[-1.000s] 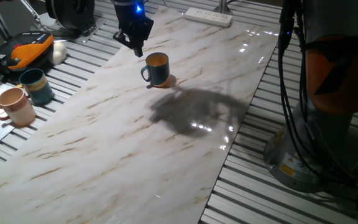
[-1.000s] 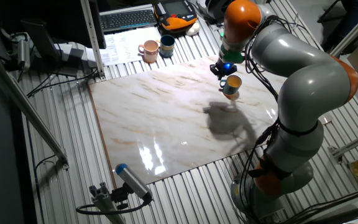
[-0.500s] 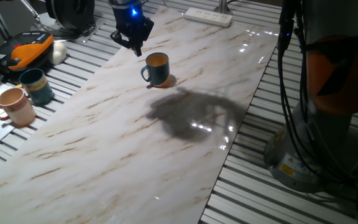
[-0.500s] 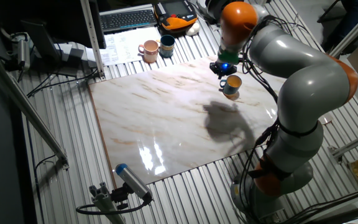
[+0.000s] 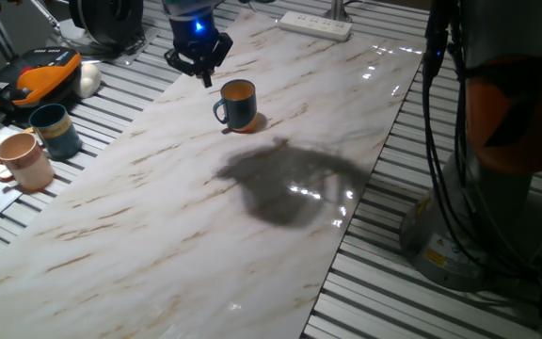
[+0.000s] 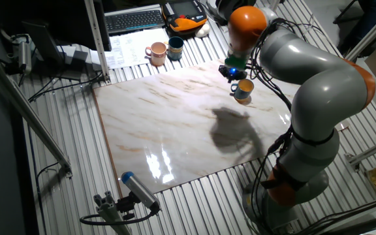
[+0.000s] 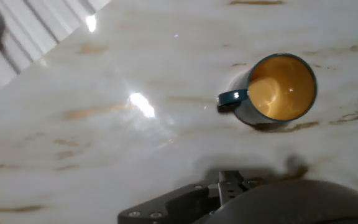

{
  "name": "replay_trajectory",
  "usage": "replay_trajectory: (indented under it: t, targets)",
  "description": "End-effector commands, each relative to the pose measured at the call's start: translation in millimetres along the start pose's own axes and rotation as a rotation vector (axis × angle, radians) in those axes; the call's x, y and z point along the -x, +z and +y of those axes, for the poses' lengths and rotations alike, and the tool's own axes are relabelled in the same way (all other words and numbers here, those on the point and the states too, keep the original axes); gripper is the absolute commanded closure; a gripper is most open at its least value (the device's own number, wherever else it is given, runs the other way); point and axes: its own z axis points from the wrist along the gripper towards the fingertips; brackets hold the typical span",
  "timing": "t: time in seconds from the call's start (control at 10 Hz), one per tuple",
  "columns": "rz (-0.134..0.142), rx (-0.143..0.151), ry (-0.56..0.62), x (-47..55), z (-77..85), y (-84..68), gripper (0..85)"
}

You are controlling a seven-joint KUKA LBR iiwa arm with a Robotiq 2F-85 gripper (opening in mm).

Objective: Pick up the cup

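**Claw hovers beside the cup, nothing held**

The cup [image 5: 237, 103] stands upright on the marble tabletop [image 5: 205, 207], its orange-tan inside showing and its handle pointing toward the striped edge. In the hand view the cup [image 7: 277, 90] sits alone on the marble, well clear of the hand's housing at the bottom edge. The claw [image 5: 199, 64] hangs above the tabletop just beside the cup, apart from it and holding nothing; its fingers are closed together. Off the marble slab, a teal mug [image 5: 55, 128] and a pinkish-tan mug [image 5: 24, 160] stand side by side.
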Motion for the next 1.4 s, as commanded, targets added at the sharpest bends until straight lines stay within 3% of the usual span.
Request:
replay_trajectory:
  t: [0.0,0.1,0.2,0.5,0.6,0.9,1.0,1.1,1.3]
  targets:
    - [0.034,-0.026,0.278,1.8,-1.8,-1.4,85.0]
    - [0.075,0.029,0.346,4.3,-3.8,-1.9,85.0]
    - [0.094,0.055,0.402,6.7,-6.3,-1.8,85.0]
    - [0.100,0.074,0.530,13.8,-14.0,-1.3,85.0]
    - [0.092,0.035,0.596,16.7,-16.9,-2.1,85.0]
    - [0.143,0.011,0.933,22.1,-19.0,2.1,85.0]
    - [0.164,0.045,0.989,22.2,-19.6,1.9,85.0]
    - [0.173,0.060,1.025,22.2,-19.7,2.1,85.0]
    - [0.169,0.044,1.073,23.3,-21.1,1.5,85.0]
